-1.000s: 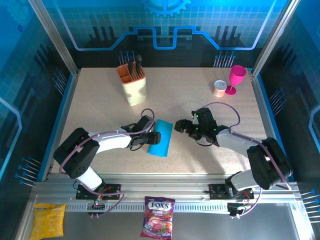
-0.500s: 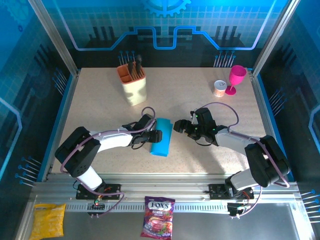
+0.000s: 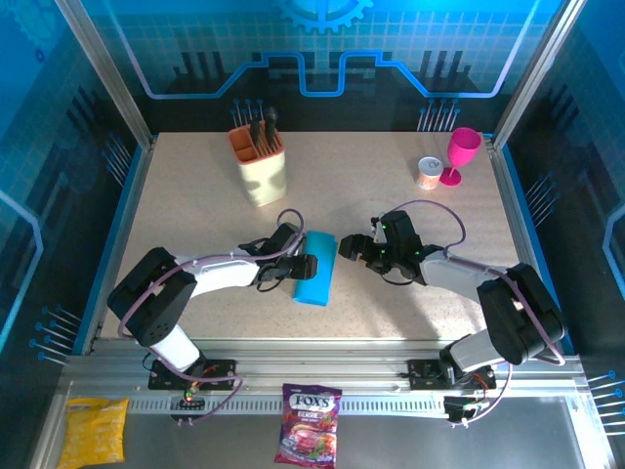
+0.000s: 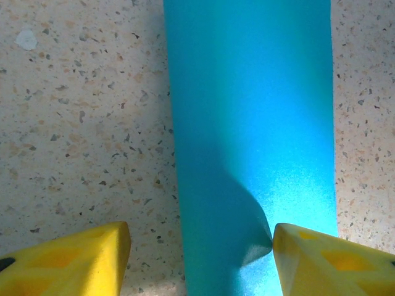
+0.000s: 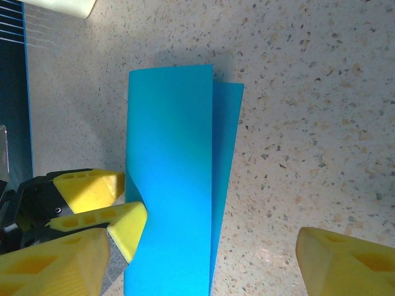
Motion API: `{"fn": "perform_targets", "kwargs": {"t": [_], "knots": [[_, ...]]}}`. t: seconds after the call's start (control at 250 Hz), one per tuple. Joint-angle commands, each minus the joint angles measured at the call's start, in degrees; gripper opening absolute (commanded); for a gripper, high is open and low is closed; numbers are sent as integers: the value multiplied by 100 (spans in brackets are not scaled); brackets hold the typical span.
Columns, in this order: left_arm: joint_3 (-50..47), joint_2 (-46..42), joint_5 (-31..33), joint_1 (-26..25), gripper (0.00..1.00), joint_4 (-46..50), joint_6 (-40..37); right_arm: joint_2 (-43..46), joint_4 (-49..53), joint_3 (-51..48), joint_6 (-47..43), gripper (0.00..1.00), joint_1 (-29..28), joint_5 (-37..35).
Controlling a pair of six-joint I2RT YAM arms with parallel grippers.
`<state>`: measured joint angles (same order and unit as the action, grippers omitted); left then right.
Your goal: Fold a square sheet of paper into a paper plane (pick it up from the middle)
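Observation:
The square sheet of paper (image 3: 316, 268) lies mid-table, folded over into a cyan strip. In the right wrist view its top flap (image 5: 170, 179) stops short of the lower layer's right edge (image 5: 226, 148). My left gripper (image 3: 299, 264) sits at the strip's left side, open. In the left wrist view the left gripper (image 4: 200, 259) straddles the sheet (image 4: 247, 111), and its right fingertip (image 4: 308, 256) dents the curved fold. My right gripper (image 3: 350, 246) hovers open just right of the paper, its jaws (image 5: 200, 265) spread wide beside the strip. The paper plane is out of view.
A beige utensil holder (image 3: 262, 168) stands at the back left. A pink goblet (image 3: 461, 154) and a small can (image 3: 429, 173) are at the back right. Snack packets (image 3: 310, 422) lie below the table's front rail.
The left gripper has nudged right against the fold, and the paper now looks narrower. The right arm has barely moved.

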<state>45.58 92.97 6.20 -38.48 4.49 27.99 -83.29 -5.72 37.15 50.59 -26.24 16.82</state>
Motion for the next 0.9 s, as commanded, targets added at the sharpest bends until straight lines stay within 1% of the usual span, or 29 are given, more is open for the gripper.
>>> {"fn": "perform_targets", "kwargs": {"t": [0.0, 0.34, 0.895], "knots": [[-68, -19, -84, -32, 64, 115, -188, -64, -123, -27, -31, 80, -48, 76], [-146, 23, -69, -36, 64, 157, -302, -74, -143, -34, -30, 76, -47, 93], [-17, 76, -123, -37, 64, 105, -204, -201, -202, 14, -21, 66, -125, 217]]}}
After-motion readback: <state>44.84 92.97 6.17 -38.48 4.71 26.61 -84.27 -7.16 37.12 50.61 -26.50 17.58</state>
